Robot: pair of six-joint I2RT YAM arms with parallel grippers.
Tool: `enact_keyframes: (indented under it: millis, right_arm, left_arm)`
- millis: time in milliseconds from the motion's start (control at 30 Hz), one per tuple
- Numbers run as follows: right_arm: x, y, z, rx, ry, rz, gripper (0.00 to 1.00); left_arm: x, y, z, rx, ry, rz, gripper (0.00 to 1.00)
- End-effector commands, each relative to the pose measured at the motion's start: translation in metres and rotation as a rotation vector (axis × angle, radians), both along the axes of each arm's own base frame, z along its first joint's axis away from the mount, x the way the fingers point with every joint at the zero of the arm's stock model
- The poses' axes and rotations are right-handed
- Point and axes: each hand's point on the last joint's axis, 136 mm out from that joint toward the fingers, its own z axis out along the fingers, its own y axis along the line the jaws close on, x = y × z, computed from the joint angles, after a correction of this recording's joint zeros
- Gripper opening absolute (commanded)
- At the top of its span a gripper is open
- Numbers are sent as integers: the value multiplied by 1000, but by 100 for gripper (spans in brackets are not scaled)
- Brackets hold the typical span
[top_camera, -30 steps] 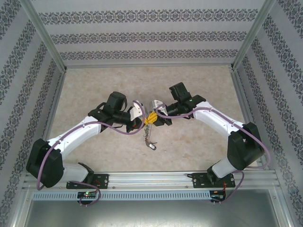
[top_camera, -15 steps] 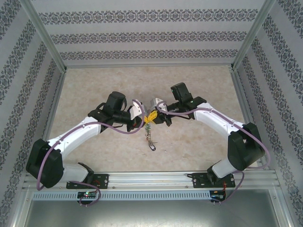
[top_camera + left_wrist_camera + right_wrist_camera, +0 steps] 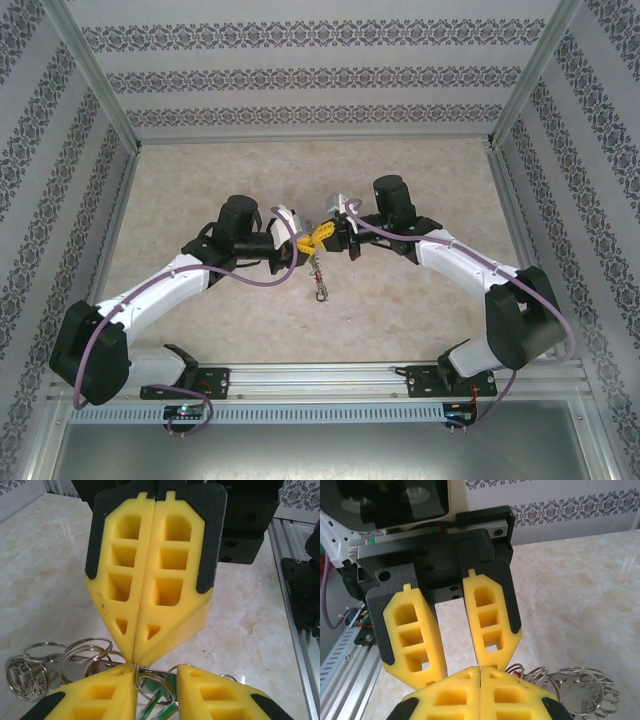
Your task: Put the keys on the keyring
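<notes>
Right gripper (image 3: 135, 657) is pinching the keyring (image 3: 141, 679) between pressed-together tips; left gripper (image 3: 457, 669), fingers spread, is facing it tip-to-tip, straddling the wire, with the keys (image 3: 319, 282) dangling just below both.

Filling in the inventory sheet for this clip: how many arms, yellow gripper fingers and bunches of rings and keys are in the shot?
Arms: 2, left arm and right arm
Yellow fingers: 4, two on the left gripper, two on the right gripper
Bunch of rings and keys: 1
Total: 7
</notes>
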Motion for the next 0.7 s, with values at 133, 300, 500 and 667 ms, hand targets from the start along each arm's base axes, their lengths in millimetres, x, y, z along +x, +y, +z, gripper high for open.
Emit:
enact_keyframes:
  millis: [133,300,500,667]
  right_arm:
    - [-9,0,44,114,-111,61,0]
    - [-13,-4,47,116,-125,72,0]
    - [-26,-12,26,33,-153,115,0]
    - [-24,-21,11,-117,-177,102,20]
  left_arm:
    - [0,1,6,-30,-47,-9,19]
    - [3,-3,8,-62,-41,-23,1]
    - [1,-1,12,-57,-48,-43,0]
    - [-1,3,7,-2,-39,-44,0]
